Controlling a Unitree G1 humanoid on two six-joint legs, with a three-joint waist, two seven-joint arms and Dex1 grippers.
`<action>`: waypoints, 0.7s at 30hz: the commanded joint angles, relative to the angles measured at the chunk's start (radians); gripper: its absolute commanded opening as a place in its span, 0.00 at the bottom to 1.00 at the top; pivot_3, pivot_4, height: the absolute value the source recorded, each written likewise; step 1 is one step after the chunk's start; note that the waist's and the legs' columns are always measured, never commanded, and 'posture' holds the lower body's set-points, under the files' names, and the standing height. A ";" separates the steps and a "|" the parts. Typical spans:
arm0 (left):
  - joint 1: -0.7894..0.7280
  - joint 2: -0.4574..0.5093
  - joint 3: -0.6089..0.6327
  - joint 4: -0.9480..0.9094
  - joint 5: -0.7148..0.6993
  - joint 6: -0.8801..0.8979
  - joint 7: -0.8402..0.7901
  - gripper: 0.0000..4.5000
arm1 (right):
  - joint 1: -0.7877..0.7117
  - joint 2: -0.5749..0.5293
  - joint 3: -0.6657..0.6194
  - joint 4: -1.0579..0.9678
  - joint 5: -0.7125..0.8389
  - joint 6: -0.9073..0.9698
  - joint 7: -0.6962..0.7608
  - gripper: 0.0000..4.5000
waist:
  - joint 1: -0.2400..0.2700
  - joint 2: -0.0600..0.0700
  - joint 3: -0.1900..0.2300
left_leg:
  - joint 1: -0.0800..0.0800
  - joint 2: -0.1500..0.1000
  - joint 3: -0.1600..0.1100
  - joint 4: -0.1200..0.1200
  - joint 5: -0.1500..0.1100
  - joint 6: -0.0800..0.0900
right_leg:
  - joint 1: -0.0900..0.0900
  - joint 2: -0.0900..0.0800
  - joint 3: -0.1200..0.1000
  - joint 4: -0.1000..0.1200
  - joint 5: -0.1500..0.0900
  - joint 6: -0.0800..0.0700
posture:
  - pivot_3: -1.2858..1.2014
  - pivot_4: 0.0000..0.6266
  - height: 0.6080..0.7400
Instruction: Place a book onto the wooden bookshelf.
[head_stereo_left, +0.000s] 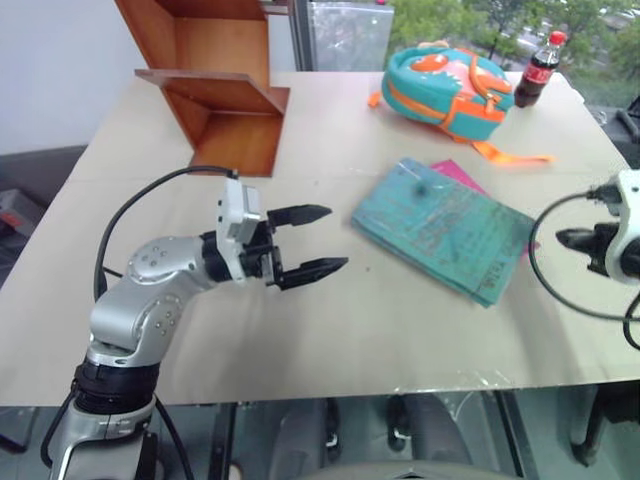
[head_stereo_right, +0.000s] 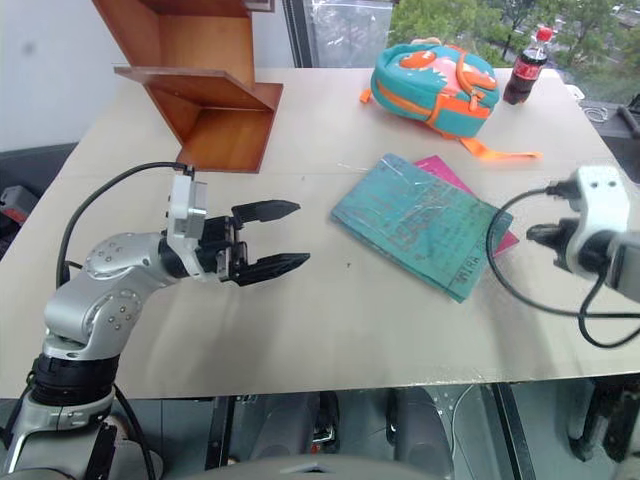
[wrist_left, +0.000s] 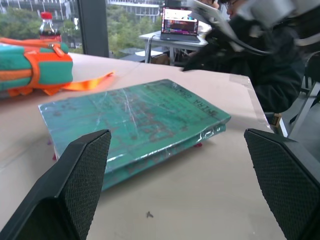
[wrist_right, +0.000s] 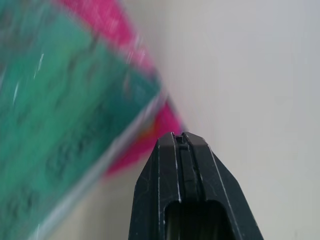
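The teal-green book (head_stereo_left: 445, 227) lies flat on the table, right of centre, on top of a magenta-pink book (head_stereo_left: 458, 174). My left gripper (head_stereo_left: 318, 240) hovers open left of the book, its fingers pointing toward it, nothing between them. In the left wrist view the book (wrist_left: 135, 117) lies ahead between the two open fingers (wrist_left: 70, 190). My right gripper (head_stereo_left: 567, 239) is at the table's right side, just off the book's right corner, shut and empty. The right wrist view has its closed fingers (wrist_right: 182, 150) beside the book's edge (wrist_right: 65, 120). The wooden bookshelf (head_stereo_left: 215, 85) stands at the table's far left.
A teal and orange backpack (head_stereo_left: 445, 85) lies at the back of the table with a cola bottle (head_stereo_left: 538, 68) to its right. Black cables loop from both wrists. A person sits beyond the table's right side, seen in the left wrist view (wrist_left: 260, 55).
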 joint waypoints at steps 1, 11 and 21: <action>0.007 0.018 0.009 -0.006 0.002 -0.016 -0.029 1.00 | 0.071 -0.018 -0.028 -0.103 0.166 0.006 0.028 0.02 | -0.001 -0.001 0.000 | 0.000 0.000 -0.001 0.000 0.000 0.000 | 0.000 0.000 0.001 0.000 0.000 0.000 | 0.52 0.24 1.00; -0.001 0.032 0.013 0.006 0.013 -0.015 -0.061 1.00 | 0.191 0.047 0.071 -0.202 0.325 -0.015 -0.026 0.02 | 0.007 -0.003 -0.001 | -0.001 0.000 -0.002 0.001 0.000 0.000 | 0.001 0.000 0.002 0.000 0.000 0.000 | 0.52 0.24 1.00; 0.008 0.028 0.018 -0.006 0.010 -0.004 -0.040 1.00 | 0.089 0.108 0.198 -0.123 0.361 -0.132 -0.147 0.02 | 0.004 -0.003 -0.002 | 0.000 0.000 -0.002 0.001 0.000 0.000 | 0.001 0.000 0.002 0.000 0.000 0.000 | 0.52 0.24 1.00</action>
